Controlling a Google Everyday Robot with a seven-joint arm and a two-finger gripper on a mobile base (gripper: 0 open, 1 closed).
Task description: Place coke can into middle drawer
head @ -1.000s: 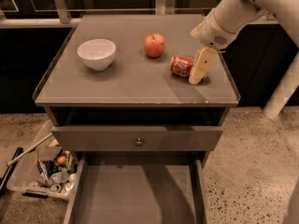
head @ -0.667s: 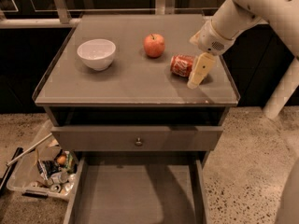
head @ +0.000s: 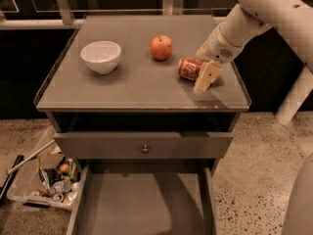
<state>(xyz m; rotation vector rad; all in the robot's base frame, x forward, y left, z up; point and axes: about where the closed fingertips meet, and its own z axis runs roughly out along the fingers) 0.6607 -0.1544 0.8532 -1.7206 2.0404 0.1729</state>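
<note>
Containers come first, and we count three. A white bowl (head: 100, 56) stands upright on the left part of the table (head: 122, 89), its pale hollow facing up. On the floor left of the table sits a clear plastic bin (head: 22, 182) holding a jumble of crushed cans and other scraps too small for us to name. Lowest in view, the middle drawer (head: 142, 204) is pulled out towards the camera, showing its flat grey floor and low side walls. Above it a drawer front (head: 98, 145) with a small round knob (head: 145, 148) is pushed in.

Against the picture from a second ago, we find the bowl, the apple (head: 161, 47) and the coke can (head: 190, 68) in the same places. The pale arm (head: 254, 13), reaching in from the upper right, has sunk a little towards the table, and the pincer (head: 205, 76) sits slightly lower.

We see the coke can on the table, right of the apple and near the right edge, not in the drawer. It lies on its side. Its long axis runs roughly across the table from the picture's left to right. The left end points towards the apple's side, and the right end is covered by the pincer. The pincer is down at that end, touching or just in front of the can. It is still wide, not yet gripping; we cannot tell whether it is closing.
</note>
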